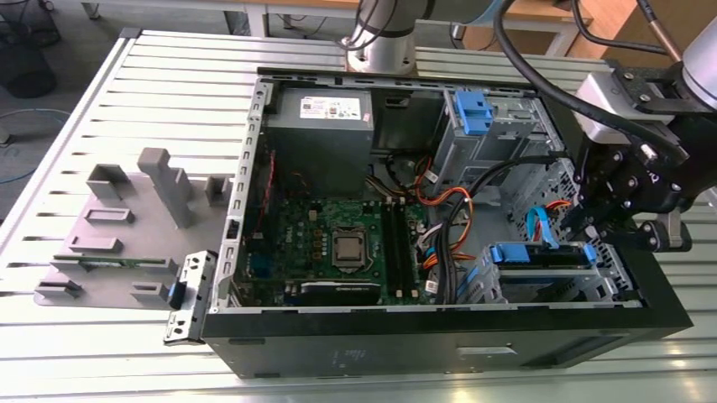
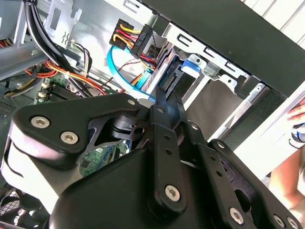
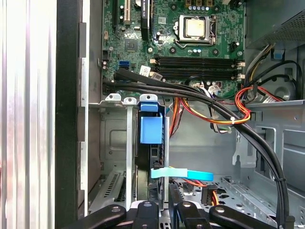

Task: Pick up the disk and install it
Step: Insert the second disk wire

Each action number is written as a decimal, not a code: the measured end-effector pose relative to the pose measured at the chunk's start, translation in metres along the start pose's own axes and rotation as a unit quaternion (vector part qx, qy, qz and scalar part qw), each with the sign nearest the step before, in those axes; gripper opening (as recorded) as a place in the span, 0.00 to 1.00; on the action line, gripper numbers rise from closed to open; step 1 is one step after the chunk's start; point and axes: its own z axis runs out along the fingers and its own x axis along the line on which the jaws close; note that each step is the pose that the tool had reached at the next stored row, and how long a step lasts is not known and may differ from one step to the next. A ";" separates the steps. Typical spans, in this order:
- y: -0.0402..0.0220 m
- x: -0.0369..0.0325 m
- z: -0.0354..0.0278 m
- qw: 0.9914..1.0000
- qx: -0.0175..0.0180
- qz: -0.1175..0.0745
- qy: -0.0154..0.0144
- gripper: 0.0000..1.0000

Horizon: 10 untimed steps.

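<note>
The disk sits inside the lower drive bay at the front corner of the open computer case, on the exterior view's right; its blue carrier rails show along its upper edge. In the first wrist view the disk stands edge-on between the bay's metal walls, blue tab toward the motherboard. My gripper hangs just over the bay's cable end. In the second wrist view the gripper has its two black fingers drawn together, tips right at the disk, nothing held between them.
A tall grey drive cage with a blue-tabbed bracket stands at the case's front. Black, orange and blue cables cross beside the bay. A grey parts fixture lies on the slotted table. A person's hand shows outside the case.
</note>
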 end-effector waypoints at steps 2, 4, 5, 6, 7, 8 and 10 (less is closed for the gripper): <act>0.0000 -0.0001 0.0000 1.000 0.000 0.000 0.000 0.24; 0.0000 -0.0007 -0.0001 1.000 0.000 0.000 0.000 0.24; 0.0000 -0.0010 0.0000 1.000 0.000 0.000 0.000 0.24; 0.0000 -0.0014 0.0000 1.000 0.000 0.000 0.000 0.24; 0.0000 -0.0020 0.0001 1.000 0.000 0.000 0.000 0.24; 0.0000 -0.0025 0.0001 1.000 0.000 0.000 0.000 0.24; 0.0000 -0.0038 0.0001 1.000 0.000 0.000 0.000 0.24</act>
